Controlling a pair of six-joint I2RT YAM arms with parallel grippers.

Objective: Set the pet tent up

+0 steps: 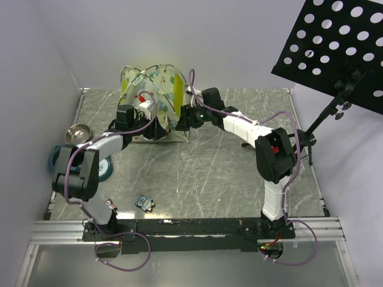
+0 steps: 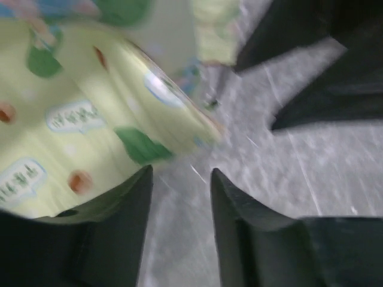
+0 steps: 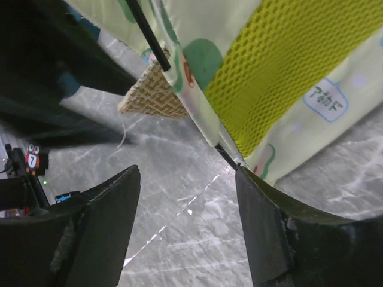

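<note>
- The pet tent (image 1: 152, 89) stands as a dome at the far side of the worktop (image 1: 209, 173), left of the middle. Its base runs left to right along the back.
- Both arms are stretched out to its near face, the left arm (image 1: 96, 152) from the left and the right arm (image 1: 239, 125) from the right. The tent's front lies between them, and neither looks clearly nearer.
- The right jaws are wide apart and hold nothing. From the right wrist, a lower corner of the tent lies just ahead of the gap, with its yellow mesh panel (image 3: 287, 66) and a thin black pole (image 3: 146, 33). I cannot tell whether it touches a finger.
- The left jaws are parted and empty too. That wrist view is blurred: printed fabric lies ahead and to the left, close by one finger (image 2: 128, 227), with bare worktop in the gap.
- I judge the next move turns on that right-hand corner, since the right jaws need only go forward onto the edge.
- The left elbow is folded back and low; the right forearm reaches long across.
</note>
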